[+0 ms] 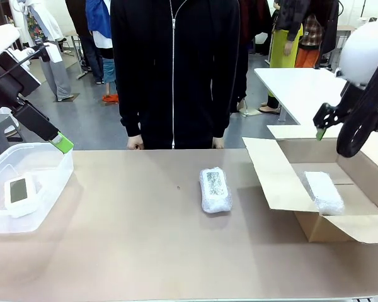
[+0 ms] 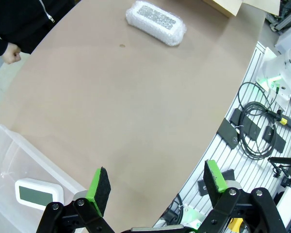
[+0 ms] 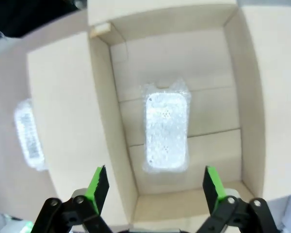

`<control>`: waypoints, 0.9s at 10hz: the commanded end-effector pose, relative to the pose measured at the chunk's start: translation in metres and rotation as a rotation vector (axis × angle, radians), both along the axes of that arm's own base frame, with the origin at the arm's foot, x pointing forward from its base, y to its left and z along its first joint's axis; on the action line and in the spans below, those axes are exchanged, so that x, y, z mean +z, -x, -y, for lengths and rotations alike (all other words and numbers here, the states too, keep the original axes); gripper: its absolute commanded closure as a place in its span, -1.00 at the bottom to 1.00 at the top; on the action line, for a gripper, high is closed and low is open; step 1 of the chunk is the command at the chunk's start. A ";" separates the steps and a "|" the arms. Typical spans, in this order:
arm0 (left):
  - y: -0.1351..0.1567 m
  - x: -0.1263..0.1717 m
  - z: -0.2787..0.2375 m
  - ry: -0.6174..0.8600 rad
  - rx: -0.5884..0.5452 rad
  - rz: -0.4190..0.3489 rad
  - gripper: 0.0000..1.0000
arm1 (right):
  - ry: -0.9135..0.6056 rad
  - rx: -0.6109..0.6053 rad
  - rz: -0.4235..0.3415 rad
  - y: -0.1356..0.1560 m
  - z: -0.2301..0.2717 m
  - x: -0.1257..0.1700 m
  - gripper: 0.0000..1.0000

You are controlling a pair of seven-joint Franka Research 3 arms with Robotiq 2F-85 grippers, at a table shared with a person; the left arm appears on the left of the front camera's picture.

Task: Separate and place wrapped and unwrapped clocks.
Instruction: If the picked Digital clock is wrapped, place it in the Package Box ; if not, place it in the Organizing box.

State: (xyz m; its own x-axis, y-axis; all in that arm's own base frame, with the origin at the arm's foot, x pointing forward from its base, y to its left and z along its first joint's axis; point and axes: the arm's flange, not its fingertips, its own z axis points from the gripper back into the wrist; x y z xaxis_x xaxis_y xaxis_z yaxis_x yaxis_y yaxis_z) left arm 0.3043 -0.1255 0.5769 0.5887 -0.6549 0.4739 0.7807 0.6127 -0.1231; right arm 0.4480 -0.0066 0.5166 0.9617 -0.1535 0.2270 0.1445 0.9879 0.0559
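A bubble-wrapped clock with a dark speckled panel (image 1: 215,189) (image 2: 156,22) (image 3: 29,134) lies mid-table. A second wrapped clock (image 1: 323,191) (image 3: 166,132) rests inside the open cardboard box (image 1: 365,195) (image 3: 106,97) on the right. The bare white clock with grey-green screen (image 1: 19,194) (image 2: 38,194) lies in the clear plastic bin (image 1: 47,182) (image 2: 9,155) at left. My left gripper (image 1: 62,143) (image 2: 157,187) hangs open above the bin's edge, holding nothing. My right gripper (image 1: 320,129) (image 3: 155,187) is open, raised over the box.
A person in a black zipped jacket (image 1: 174,69) stands at the table's far side, hands (image 1: 135,143) at the edge. The box flaps (image 1: 271,176) spread toward the table's middle. Cables and brackets (image 2: 254,131) lie past the table's near edge.
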 end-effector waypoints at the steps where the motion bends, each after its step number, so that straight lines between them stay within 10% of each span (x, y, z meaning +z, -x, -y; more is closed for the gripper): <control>1: 0.000 0.000 0.000 0.004 0.001 -0.002 -1.00 | -0.025 0.015 0.029 0.008 -0.005 0.021 -1.00; 9: 0.000 0.000 0.000 0.004 0.001 -0.002 -1.00 | 0.009 0.022 0.052 0.015 -0.009 0.038 -1.00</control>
State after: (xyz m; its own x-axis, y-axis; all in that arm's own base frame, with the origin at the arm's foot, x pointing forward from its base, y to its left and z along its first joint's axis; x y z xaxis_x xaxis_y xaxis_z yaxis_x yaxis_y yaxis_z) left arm 0.3043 -0.1255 0.5769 0.5886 -0.6550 0.4739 0.7807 0.6126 -0.1230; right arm 0.4337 0.0031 0.5544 0.9510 -0.1315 0.2799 0.1268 0.9913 0.0349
